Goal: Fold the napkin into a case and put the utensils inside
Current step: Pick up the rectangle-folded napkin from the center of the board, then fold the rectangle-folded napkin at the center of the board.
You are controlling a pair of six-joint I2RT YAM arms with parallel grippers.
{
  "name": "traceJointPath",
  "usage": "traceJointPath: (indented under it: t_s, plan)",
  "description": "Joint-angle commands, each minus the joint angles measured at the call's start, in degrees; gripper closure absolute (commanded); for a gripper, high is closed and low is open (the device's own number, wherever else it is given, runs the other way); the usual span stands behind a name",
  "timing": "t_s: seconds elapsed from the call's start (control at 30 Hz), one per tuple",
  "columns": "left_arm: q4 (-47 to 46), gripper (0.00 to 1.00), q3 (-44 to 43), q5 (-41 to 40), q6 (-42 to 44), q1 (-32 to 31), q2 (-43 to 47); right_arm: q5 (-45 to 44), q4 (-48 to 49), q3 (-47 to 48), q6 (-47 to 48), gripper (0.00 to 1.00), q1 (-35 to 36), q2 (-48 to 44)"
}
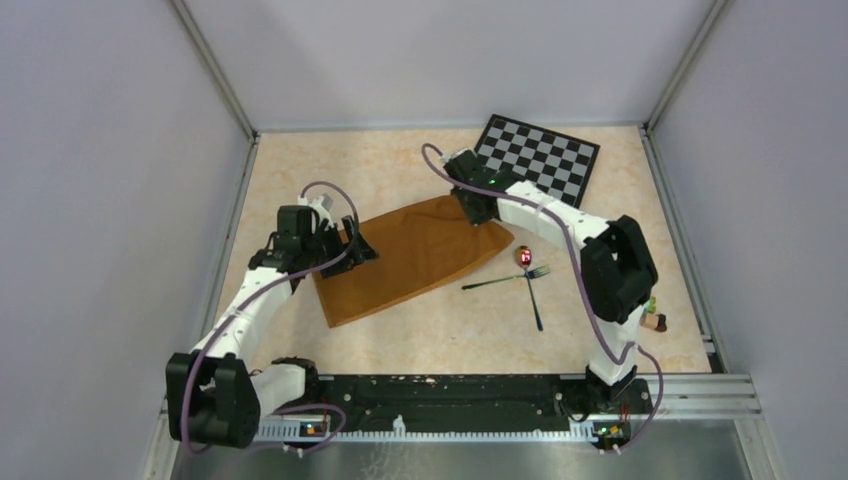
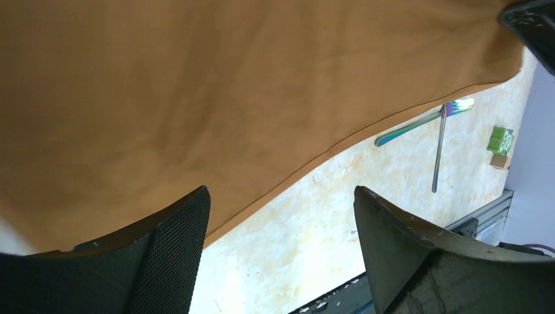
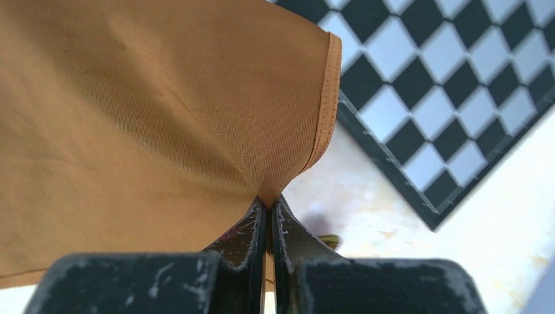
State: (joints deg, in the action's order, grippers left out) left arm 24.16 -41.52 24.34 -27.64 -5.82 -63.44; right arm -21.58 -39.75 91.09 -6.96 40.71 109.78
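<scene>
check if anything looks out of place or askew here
The napkin lies skewed to the table edges, its far right corner pinched in the right tool. The fork and spoon lie crossed beside it. Nothing looks spilled or damaged.

Pale grey walls [image 1: 420,50] enclose a beige marbled tabletop [image 1: 300,170].

Can't see napkin [image 1: 410,255] far corner from top, buried under R gripper [image 1: 479,218]. Can't ID tiny green obj [image 2: 501,139] at far right.

The napkin [image 1: 415,260] lies on the table [image 1: 330,160]; utensils [image 1: 530,275] just right of it; checkered board [image 1: 545,155] behind them.
</scene>
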Motion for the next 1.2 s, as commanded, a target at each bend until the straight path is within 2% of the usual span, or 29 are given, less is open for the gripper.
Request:
traceJointPath:
  t_s: [0.0,0.2,0.3,0.43,0.57,0.67,0.8,0.93,1.17]
  plan:
    - [-4.83,0.15,-0.15,3.06,-1.21,1.83,-2.12,-7.19,4.25,-5.02,5.59,1.0,-4.63,-6.04]
    - [-6.42,0.14,0.86,5.55,-0.78,6.76,-5.91,-8.11,7.95,-6.74,11.72,1.0,-6.65,-8.87]
    - [-6.87,0.14,2.21,7.05,0.2,7.75,-8.76,-5.69,7.84,-5.41,12.61,1.0,-5.94,-8.57]
    - [-7.79,0.25,3.61,9.68,0.14,7.74,-13.16,-2.95,7.16,-2.77,14.4,1.0,-1.37,-7.53]
    - [-8.77,0.3,5.69,6.38,-0.27,7.75,-13.58,0.56,6.39,1.1,14.77,1.0,5.24,-4.71]
    - [-9.09,0.35,6.49,4.44,-1.25,7.76,-14.92,4.62,5.42,5.16,12.36,1.0,8.89,-0.88]
    - [-11.39,0.4,9.03,3.7,-3.23,7.71,-15.45,14.63,6.6,8.46,7.64,1.0,12.78,2.03]
    - [-12.22,0.43,10.18,1.37,-4.03,7.76,-14.74,22.49,9.64,8.48,4.05,1.0,15.82,3.62]
    - [-11.62,0.46,11.22,-1.08,-4.61,7.75,-11.17,30.36,13.6,7.61,2.36,1.0,18.43,4.8]
